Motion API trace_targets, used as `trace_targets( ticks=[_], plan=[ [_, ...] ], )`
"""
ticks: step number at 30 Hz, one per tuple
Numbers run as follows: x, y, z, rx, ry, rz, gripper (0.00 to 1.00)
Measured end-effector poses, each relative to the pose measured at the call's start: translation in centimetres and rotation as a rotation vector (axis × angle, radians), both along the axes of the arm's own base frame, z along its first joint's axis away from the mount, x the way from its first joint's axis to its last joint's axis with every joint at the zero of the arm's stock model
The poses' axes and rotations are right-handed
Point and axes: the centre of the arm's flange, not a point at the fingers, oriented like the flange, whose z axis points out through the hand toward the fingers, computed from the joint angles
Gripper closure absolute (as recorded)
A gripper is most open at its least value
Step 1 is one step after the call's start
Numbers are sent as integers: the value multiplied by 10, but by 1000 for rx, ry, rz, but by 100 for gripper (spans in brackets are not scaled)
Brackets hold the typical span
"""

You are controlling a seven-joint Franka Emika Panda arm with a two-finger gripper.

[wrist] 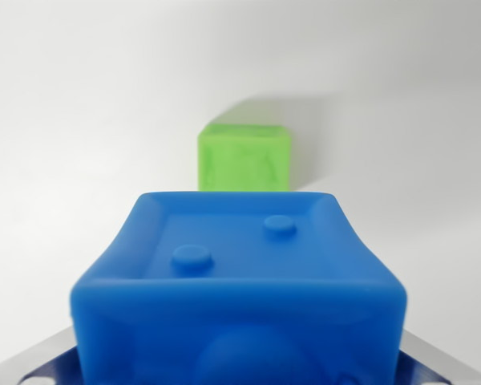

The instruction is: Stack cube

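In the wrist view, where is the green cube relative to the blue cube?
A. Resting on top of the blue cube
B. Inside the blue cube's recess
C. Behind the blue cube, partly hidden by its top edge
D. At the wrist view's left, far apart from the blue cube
C: the green cube stands on the white surface beyond the blue cube, whose far edge covers its base.

The blue cube [239, 281] fills the lower middle of the wrist view — nothing passes through there, and it hides the base of the green cube [244, 157] standing behind it. That green cube is the only other obstacle. To the wrist view's left and right of both cubes the white surface [56, 160] lies bare and open — room above the green cube too.
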Motion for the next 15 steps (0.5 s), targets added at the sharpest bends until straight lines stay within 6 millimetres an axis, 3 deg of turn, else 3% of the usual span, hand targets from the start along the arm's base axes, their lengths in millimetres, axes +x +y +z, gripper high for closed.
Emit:
trace_targets(
  ticks=[4,15],
  plan=[
    [0,0,-19,1,5,-2,100],
    [1,0,-47,-1,3,-4,100]
  ],
)
